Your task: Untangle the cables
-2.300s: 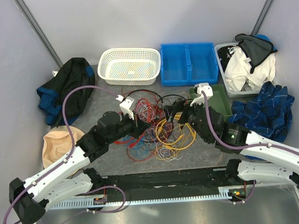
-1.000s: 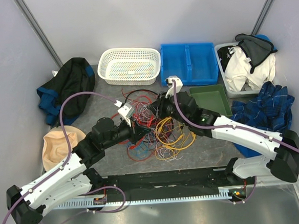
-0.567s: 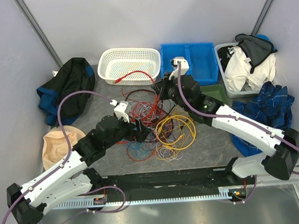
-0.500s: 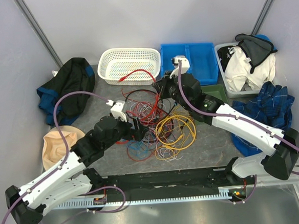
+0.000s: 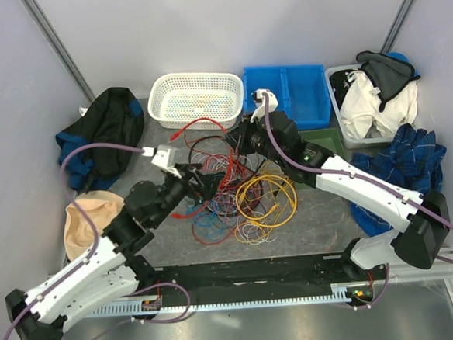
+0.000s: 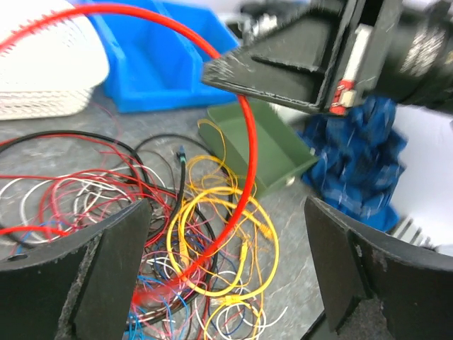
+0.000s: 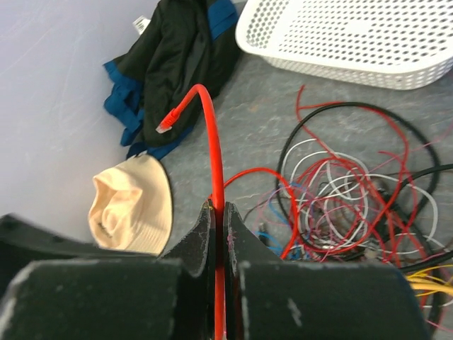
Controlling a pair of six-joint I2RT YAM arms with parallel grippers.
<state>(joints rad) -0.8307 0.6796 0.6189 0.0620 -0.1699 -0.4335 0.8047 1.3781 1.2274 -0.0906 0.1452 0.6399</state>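
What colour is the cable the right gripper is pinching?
Red. It shows best in the right wrist view, where the right gripper clamps the cable.

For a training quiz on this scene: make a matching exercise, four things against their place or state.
Things:
1. red cable
2. left gripper
3. hat
4. green tray

Place or state:
A. open, holding nothing
B. next to the dark jacket
C. pinched in the right gripper
D. beside the blue cloth

Pairs: 1-C, 2-A, 3-B, 4-D
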